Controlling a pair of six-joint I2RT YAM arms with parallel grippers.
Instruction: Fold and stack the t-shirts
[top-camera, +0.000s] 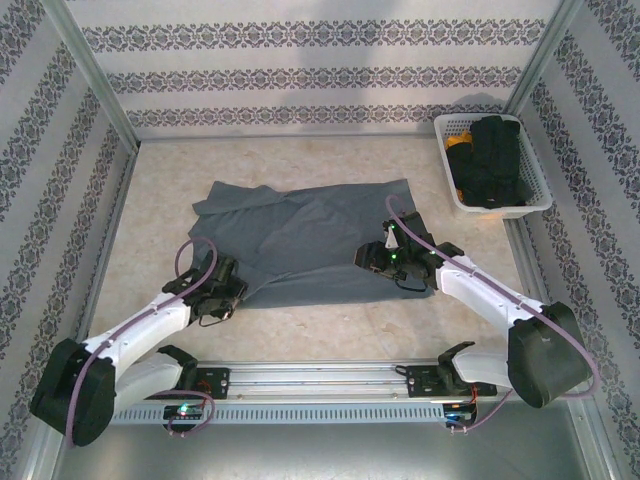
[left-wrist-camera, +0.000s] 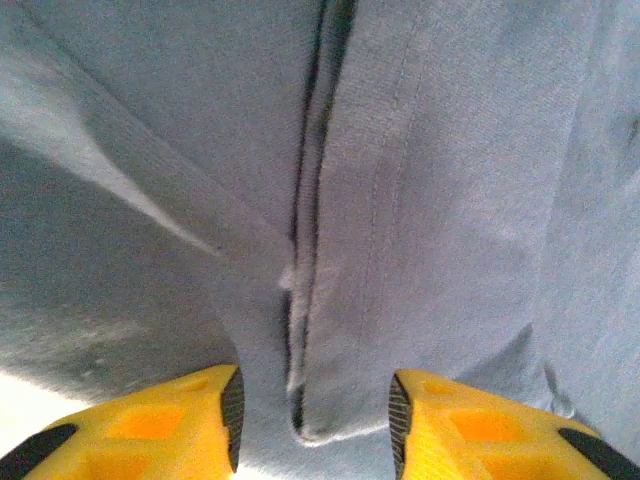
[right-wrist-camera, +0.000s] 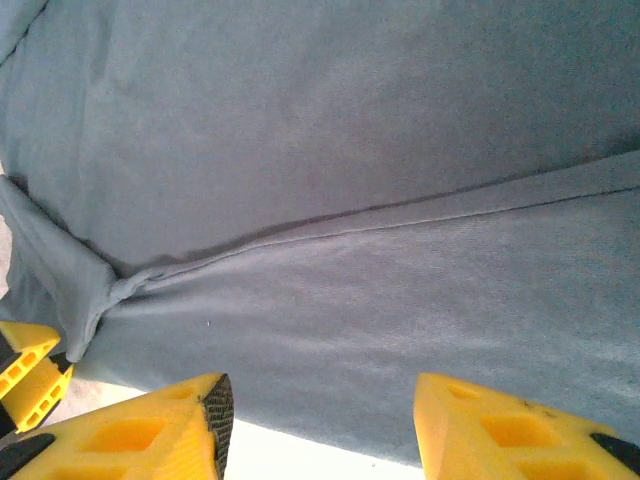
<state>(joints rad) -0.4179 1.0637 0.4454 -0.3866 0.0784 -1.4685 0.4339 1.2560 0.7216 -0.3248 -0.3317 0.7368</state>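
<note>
T-shirt of plain slate blue-grey soft cloth (top-camera: 310, 245) lies spread at the middle of the pale marbled tabletop (top-camera: 330, 335), a sleeve poking out at its far left corner, as two robot arms attend its near edge. At left, the left gripper (top-camera: 230, 288) sits low at the shirt's near-left corner. Its wrist camera shows the yellow fingers (left-wrist-camera: 170, 420) apart and clamped on nothing, with a doubled hem seam running up between them, a placement that suggests the corner is being lined up for a pinch. Across the cloth, the right gripper (top-camera: 378, 258) sits over the shirt's near-right part, its own yellow fingers (right-wrist-camera: 500, 430) likewise parted and empty above the shirt's edge. A seam line crossing the fabric there hints that one layer lies over another. Matching stations on both sides likely serve to lift the garment evenly for a fold. At far right, a white plastic basket (top-camera: 444, 150) near the wall holds dark bundled garments (top-camera: 495, 160), well apart from the shirt. Folding looks at an early stage, with stacking not yet begun.
</note>
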